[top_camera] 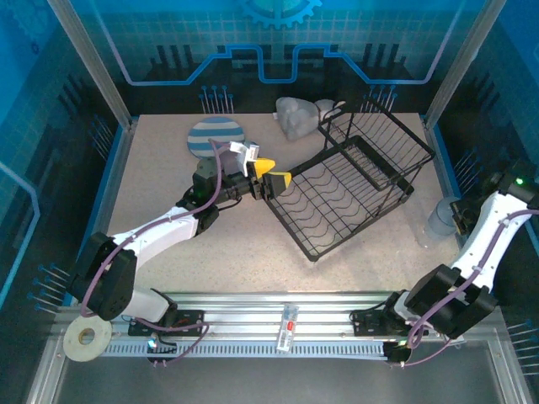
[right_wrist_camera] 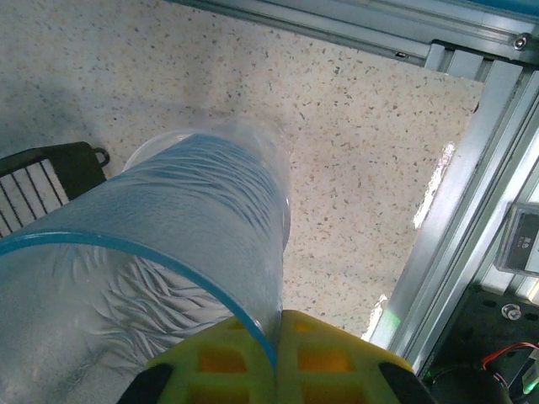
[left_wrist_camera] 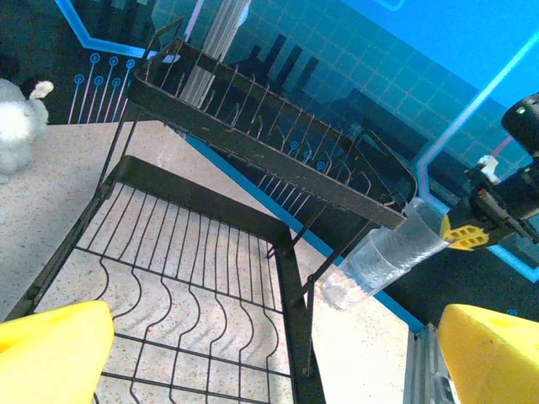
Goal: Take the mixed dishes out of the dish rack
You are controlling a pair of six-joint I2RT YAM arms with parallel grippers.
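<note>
1. Speckled table (top_camera: 152, 189) carries the black dish rack (top_camera: 354, 181), centre-right.
2. Left claw (top_camera: 273, 174) hangs released beside its left corner.
3. Right claw (right_wrist_camera: 276, 349) grips a clear cup (right_wrist_camera: 168, 244) near the table's right edge.

A speckled beige tabletop (top_camera: 160, 210) is enclosed by blue walls (top_camera: 168, 34) printed with grid lines, circuit traces and a gear emblem (top_camera: 282, 10). Aluminium posts (top_camera: 88, 59) are set at the back corners, and a ribbed aluminium rail (top_camera: 337, 313) is fixed along the near edge.

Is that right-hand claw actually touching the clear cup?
Touching. The right wrist view shows the right gripper clamped on the rim of the cup.
</note>
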